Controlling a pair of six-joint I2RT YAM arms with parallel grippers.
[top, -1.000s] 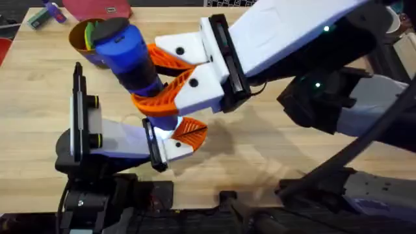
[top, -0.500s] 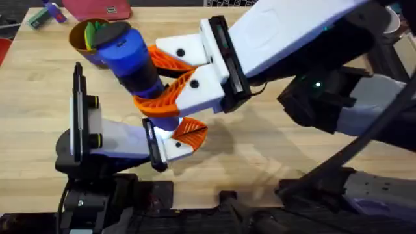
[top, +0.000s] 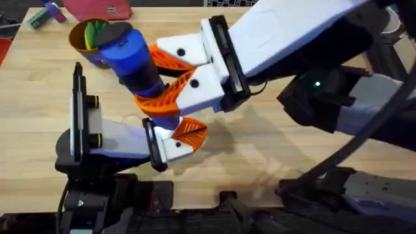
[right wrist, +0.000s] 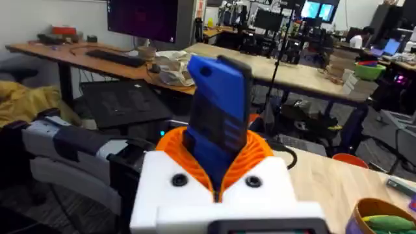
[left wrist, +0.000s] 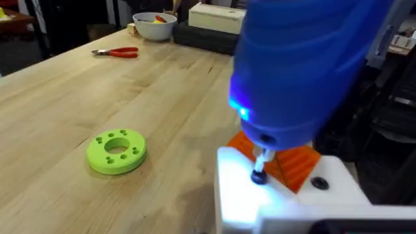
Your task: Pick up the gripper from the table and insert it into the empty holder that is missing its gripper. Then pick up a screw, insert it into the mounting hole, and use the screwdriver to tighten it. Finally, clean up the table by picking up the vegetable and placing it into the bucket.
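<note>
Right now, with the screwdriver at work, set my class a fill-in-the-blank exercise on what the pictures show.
1. The right gripper has its orange-padded fingers shut on the blue ____.
2. The screwdriver has its metal bit down on a screw head in a ____ finger base.
3. On the table, the bright green disc lies nearer the left wrist camera than the red-handled ____.
4. In the overhead view, something green lies inside the ____.

Missing words: screwdriver; white; pliers; bucket
</note>
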